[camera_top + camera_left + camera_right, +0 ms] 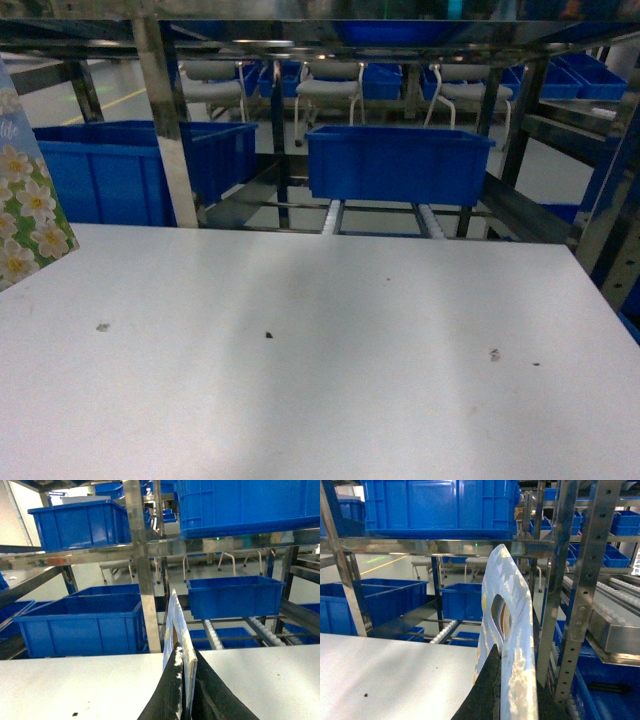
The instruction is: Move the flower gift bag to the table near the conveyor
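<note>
Head view shows the white desk (320,370) with a few small dark marks, and beyond its far edge the conveyor (335,215), whose roller tracks run back under a blue bin (398,163). Only a corner of a flower gift bag (25,205), printed with white blossoms, shows at the left edge, over the desk's left end. Neither arm is seen from here.

From the left wrist camera, the left gripper (184,690) has its dark jaws closed on the edge of a flat printed bag (175,627) standing upright above the desk, in front of a steel post (142,565).

From the right wrist camera, the right gripper (502,695) clamps a glossy pale-blue bag top (512,630) with its cut-out handle, upright over the desk's right edge beside the perforated rack uprights (587,580).
</note>
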Available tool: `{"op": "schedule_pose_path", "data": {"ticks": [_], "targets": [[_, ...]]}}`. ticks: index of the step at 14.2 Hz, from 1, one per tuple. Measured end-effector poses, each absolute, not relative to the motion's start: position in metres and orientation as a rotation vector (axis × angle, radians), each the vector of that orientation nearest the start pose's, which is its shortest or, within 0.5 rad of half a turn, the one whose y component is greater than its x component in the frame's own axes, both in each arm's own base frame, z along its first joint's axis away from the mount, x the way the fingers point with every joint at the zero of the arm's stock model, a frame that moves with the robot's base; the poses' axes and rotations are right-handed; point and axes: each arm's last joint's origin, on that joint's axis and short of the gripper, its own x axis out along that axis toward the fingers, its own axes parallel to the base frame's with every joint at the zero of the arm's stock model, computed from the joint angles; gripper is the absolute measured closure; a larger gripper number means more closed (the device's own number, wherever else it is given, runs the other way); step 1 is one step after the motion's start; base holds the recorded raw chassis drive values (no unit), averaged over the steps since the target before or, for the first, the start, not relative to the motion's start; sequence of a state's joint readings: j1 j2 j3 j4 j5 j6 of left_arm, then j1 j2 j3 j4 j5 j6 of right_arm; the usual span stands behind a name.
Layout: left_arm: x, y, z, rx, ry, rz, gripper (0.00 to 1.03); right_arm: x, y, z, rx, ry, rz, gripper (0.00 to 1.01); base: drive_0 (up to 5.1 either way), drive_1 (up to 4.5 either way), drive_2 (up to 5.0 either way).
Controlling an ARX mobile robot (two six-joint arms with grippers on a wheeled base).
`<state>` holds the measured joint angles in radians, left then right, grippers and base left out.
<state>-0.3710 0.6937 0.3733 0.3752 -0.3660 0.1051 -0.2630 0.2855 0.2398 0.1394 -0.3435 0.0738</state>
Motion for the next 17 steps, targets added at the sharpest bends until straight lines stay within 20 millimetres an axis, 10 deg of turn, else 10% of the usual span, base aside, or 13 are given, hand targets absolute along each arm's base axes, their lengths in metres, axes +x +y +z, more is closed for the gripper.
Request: {"op": "schedule_pose_path", "data": {"ticks": [17], "targets": [[0.1558,-0.0481,0.2574,0.085,-0.051,0.013,1.01,0.1073,-0.0186,0.2359,0.044,-0.091,0.09,0.99,-4.1,1.96,2.0]]}}
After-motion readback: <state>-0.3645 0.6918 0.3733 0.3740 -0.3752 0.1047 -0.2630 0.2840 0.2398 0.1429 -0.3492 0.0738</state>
